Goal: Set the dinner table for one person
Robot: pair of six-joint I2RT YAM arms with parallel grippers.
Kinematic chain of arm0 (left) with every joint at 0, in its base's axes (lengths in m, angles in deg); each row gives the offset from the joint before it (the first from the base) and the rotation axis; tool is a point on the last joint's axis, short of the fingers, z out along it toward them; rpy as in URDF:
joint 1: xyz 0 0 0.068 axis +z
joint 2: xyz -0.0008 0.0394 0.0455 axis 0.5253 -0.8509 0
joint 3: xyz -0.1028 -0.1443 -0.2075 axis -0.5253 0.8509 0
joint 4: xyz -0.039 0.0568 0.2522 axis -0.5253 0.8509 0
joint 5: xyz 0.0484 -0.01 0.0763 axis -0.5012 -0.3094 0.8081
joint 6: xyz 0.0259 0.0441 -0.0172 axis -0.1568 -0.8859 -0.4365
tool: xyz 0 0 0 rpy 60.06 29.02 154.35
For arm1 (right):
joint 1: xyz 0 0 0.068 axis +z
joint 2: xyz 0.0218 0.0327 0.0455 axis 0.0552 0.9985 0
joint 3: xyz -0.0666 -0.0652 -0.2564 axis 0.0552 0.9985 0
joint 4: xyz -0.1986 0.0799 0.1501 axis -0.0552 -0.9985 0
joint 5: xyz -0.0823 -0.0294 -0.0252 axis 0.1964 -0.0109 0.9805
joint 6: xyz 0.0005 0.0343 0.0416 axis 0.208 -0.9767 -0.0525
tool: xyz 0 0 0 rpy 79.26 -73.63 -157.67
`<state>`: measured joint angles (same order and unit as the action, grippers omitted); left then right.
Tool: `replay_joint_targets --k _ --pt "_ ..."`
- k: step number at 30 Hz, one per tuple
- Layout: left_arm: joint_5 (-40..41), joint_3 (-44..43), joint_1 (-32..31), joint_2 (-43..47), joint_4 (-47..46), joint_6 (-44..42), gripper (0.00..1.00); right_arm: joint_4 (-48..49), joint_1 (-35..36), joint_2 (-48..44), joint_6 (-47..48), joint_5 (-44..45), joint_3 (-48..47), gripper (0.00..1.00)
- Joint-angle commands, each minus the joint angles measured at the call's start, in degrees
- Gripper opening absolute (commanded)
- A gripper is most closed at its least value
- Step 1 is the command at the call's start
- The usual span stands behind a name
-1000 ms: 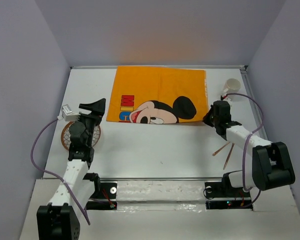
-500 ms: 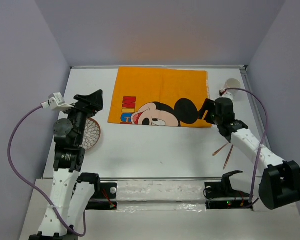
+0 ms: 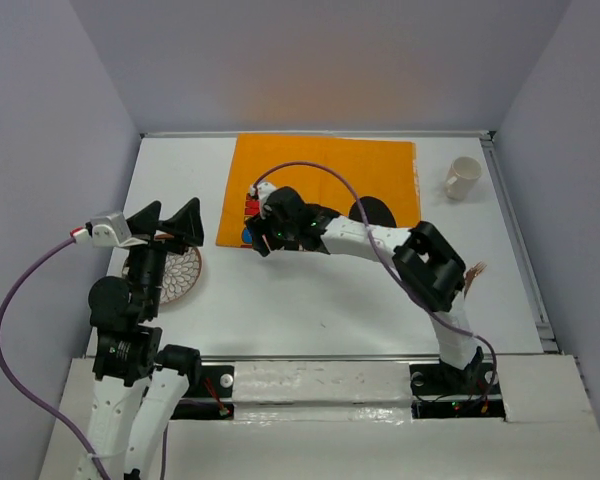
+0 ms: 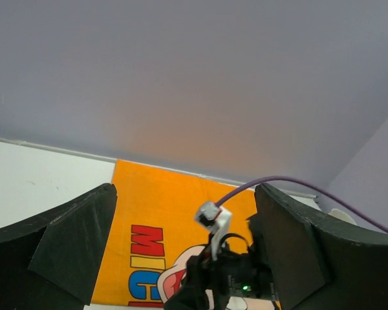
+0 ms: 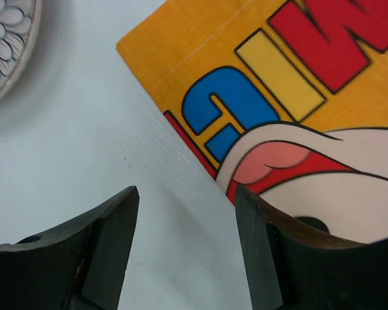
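Main risk: the R arm [image 3: 365, 235] is stretched right across the bench [image 3: 320, 310], and the R fingers [image 5: 113, 239] hang spread & empty, low over the near-left corner of the mat [image 3: 325, 175]. If they pinch there & pull, I judge the cloth bunches or skews rather than sliding flat.

The plate [image 3: 180, 275] lies just left of that corner, w/ the L arm [image 3: 130, 300] over it. That puts the two arms near each other, so a reach by either could mean a clash, or a snag on the looping cable [image 3: 315, 166].

The R arm's elbow also sits right beside the sticks [image 3: 474, 272] at near right. A fast swing back could knock them askew.

The L fingers [image 3: 188, 218] are apart too, holding nothing. They are up above the plate & aimed at the far wall [image 4: 181, 77], so the L wrist cam can't see the plate — poor setup for a grasp.

The cup [image 3: 462, 177] stands far right, well apart from both arms. The bench is white, spans the whole floor & carries everything. I see nothing set on the mat yet.

Vs half a sec ago:
- The R fingers were at the mat's near-right corner & have swept along its near edge to the near-left one.
- The L arm has risen & its fingers have barely shifted in the top view.
- The cup was part-hidden by the R arm & is now in full view.
- The sticks lay bare & are now mostly behind the elbow.
- The mat looks unmoved.
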<state>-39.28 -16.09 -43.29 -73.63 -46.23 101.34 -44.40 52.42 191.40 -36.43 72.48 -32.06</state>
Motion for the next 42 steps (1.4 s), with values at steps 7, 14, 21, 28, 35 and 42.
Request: replay_joint_targets --k 7,14,21,28,35,42 --pt "2.2 1.2 -1.9 0.7 -1.6 -2.9 0.99 -10.0 3.2 16.5 11.8 -0.2 -22.4 0.56" --pt "2.1 1.2 -2.0 0.9 -1.7 -3.0 0.99 -13.9 5.0 23.0 13.5 0.6 -27.8 0.55" --pt "2.1 1.2 -2.0 0.8 -1.7 -3.0 0.99 -13.8 7.3 24.4 13.2 0.8 -26.7 0.16" --pt "2.1 1.2 -2.0 0.7 -1.9 -2.9 0.99 -10.7 9.5 19.7 9.6 1.1 -21.1 0.02" --pt "2.0 1.3 -2.0 0.4 -2.0 -2.9 0.99 -8.2 10.1 13.4 4.3 1.8 -12.9 0.04" --pt "2.0 1.3 -1.9 0.2 -1.9 -2.8 0.99 -6.7 10.1 9.5 -1.2 4.9 -6.6 0.05"
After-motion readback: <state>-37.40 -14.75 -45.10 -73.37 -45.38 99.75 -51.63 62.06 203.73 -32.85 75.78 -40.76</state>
